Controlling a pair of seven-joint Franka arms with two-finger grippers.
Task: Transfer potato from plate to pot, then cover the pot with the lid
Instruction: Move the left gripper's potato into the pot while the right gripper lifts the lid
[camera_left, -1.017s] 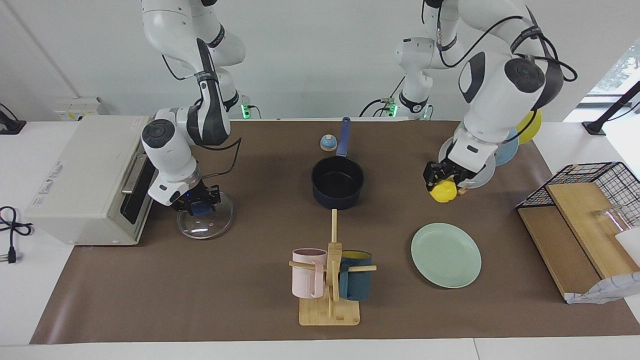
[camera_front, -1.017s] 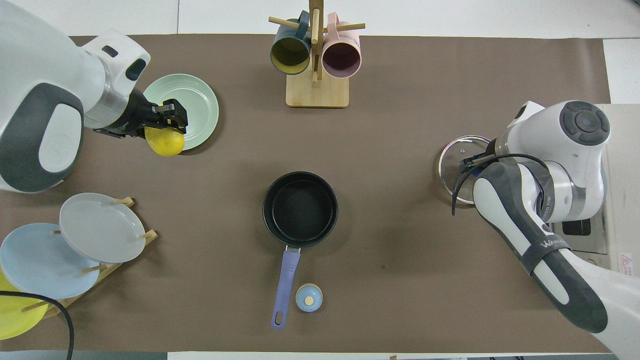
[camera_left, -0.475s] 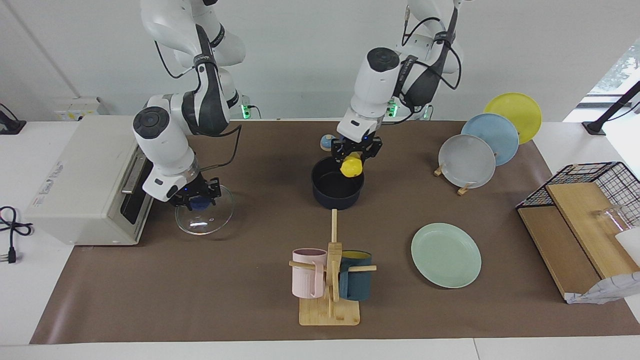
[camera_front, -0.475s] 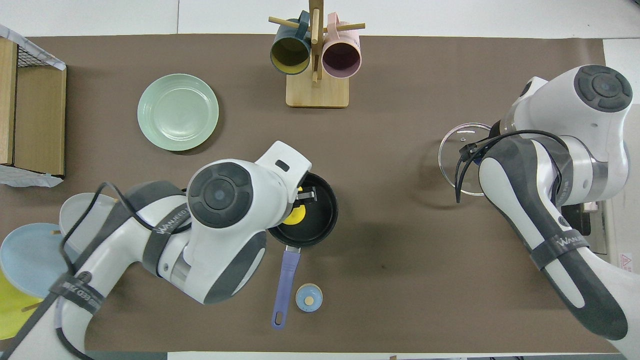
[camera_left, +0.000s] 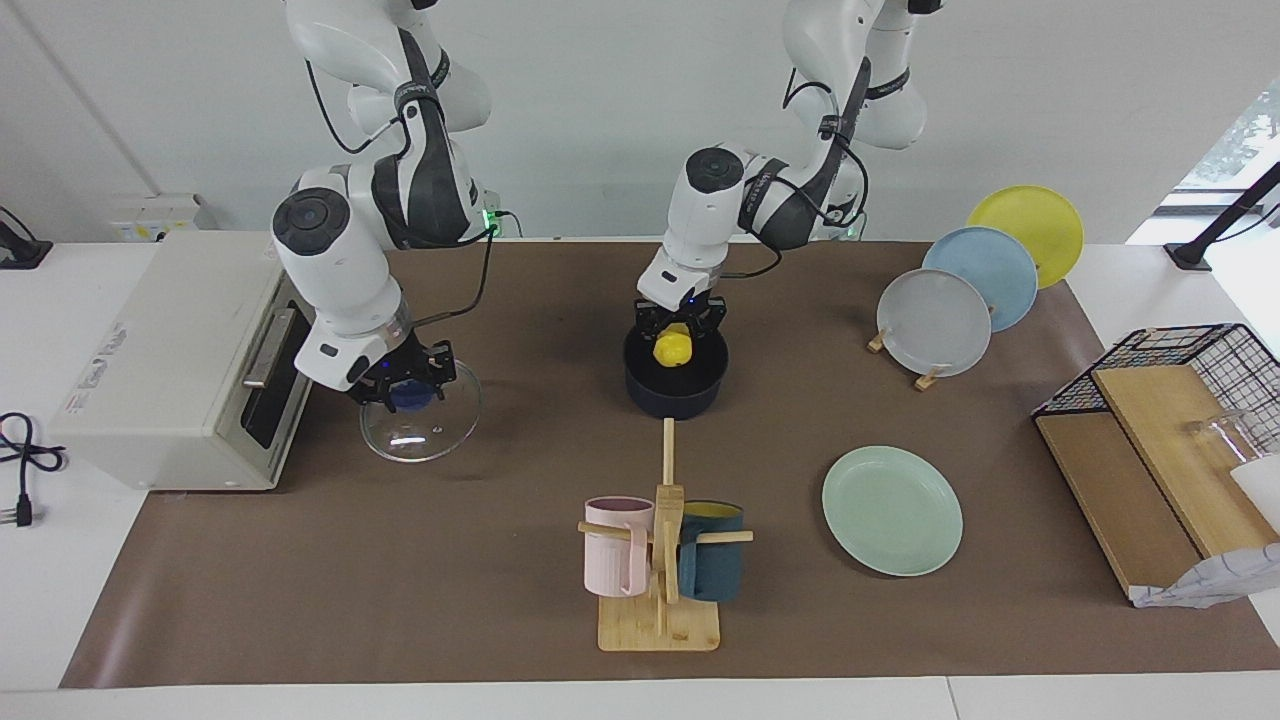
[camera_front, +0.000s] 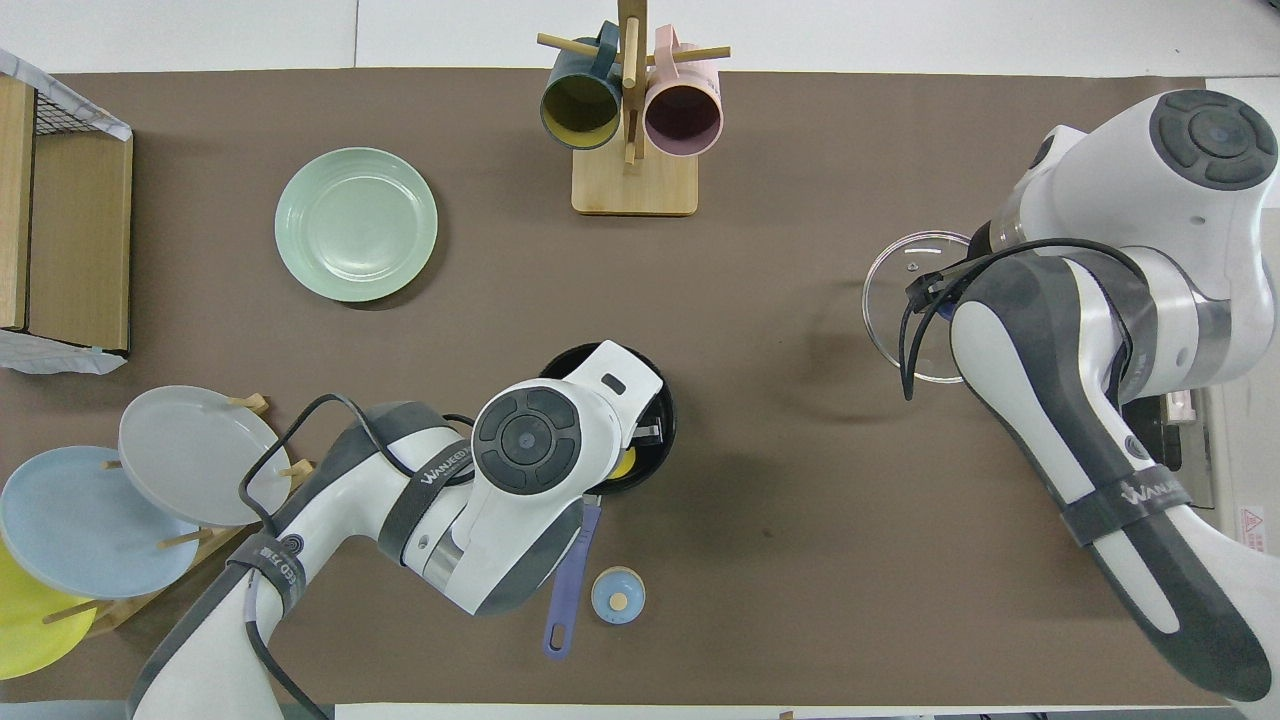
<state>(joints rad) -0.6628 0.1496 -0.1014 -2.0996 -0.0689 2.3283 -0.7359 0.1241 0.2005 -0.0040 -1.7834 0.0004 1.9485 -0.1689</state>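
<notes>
The left tool (camera_left: 680, 322) grips the potato (camera_left: 673, 347) over the pot (camera_left: 676, 385); the right tool (camera_left: 407, 385) clamps the lid (camera_left: 421, 425).

A grey strap (camera_front: 442, 478) on the left arm (camera_front: 330, 520) is showing the letters "WANJEED"; a like strap (camera_front: 1120, 497) on the right arm (camera_front: 1080, 420) is reading "WAN…", the rest unclear. Red marks on the toaster oven (camera_left: 170, 350) are staying unreadable
</notes>
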